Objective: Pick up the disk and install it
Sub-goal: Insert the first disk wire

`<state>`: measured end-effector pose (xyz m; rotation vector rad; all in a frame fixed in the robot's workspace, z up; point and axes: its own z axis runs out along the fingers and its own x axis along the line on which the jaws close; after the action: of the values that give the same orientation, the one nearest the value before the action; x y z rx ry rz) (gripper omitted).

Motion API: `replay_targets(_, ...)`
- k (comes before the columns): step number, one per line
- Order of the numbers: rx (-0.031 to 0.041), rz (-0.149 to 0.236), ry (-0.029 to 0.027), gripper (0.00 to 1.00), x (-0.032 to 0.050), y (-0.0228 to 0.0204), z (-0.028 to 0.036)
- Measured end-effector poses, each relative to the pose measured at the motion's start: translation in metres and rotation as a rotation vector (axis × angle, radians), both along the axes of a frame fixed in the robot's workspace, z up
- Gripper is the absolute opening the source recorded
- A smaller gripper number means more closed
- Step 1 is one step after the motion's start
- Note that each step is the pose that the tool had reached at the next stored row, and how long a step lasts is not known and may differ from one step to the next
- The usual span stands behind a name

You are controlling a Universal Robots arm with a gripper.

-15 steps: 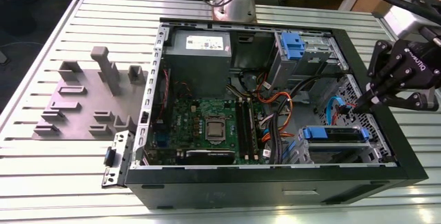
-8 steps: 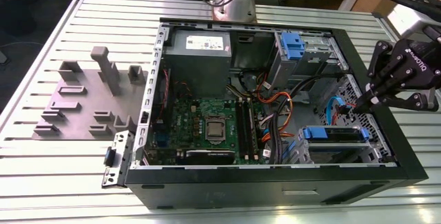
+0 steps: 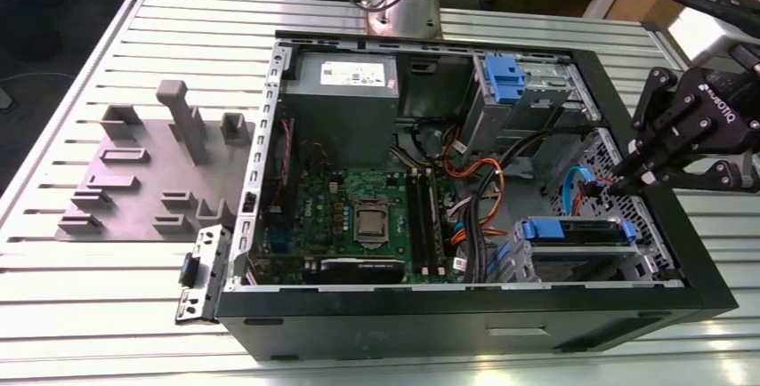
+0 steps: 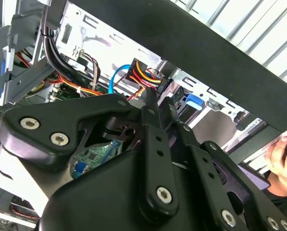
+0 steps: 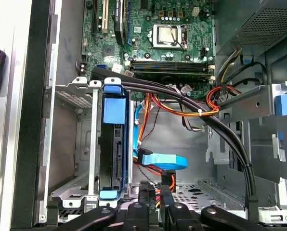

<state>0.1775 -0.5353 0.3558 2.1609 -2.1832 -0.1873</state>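
The disk (image 3: 576, 230) sits in the drive cage at the front corner of the open computer case (image 3: 665, 253), on the exterior view's right, its blue carrier showing along the top. In the first wrist view the disk (image 5: 113, 149) stands edge-on in the metal cage with blue carrier ends above and below it. My gripper (image 3: 618, 181) hovers over the case's right wall, a little apart from the disk, and is shut with nothing between its fingers. The black fingers (image 4: 150, 108) (image 5: 165, 192) point into the case near the orange and blue cables.
Inside the case lie the motherboard (image 3: 356, 217), a grey power supply box (image 3: 344, 92), a second blue-latched bay (image 3: 505, 79) and cable bundles (image 5: 182, 106). A grey fixture block (image 3: 155, 172) stands on the slatted table on the exterior view's left. A person's hand (image 4: 284, 154) is beside the case.
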Motion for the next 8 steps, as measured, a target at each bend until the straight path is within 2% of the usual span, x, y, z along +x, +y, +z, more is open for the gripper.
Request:
replay_targets(3, 0.0000, 0.000, 0.0022, 0.25, 0.0002, 0.0000, -0.0003)
replay_targets(4, 0.0001, 0.000, 0.0048, 0.31, 0.0003, 0.0000, -0.0006)
replay_targets(8, 0.0001, 0.000, 0.0139, 0.31, 0.0004, 0.0000, -0.0018)
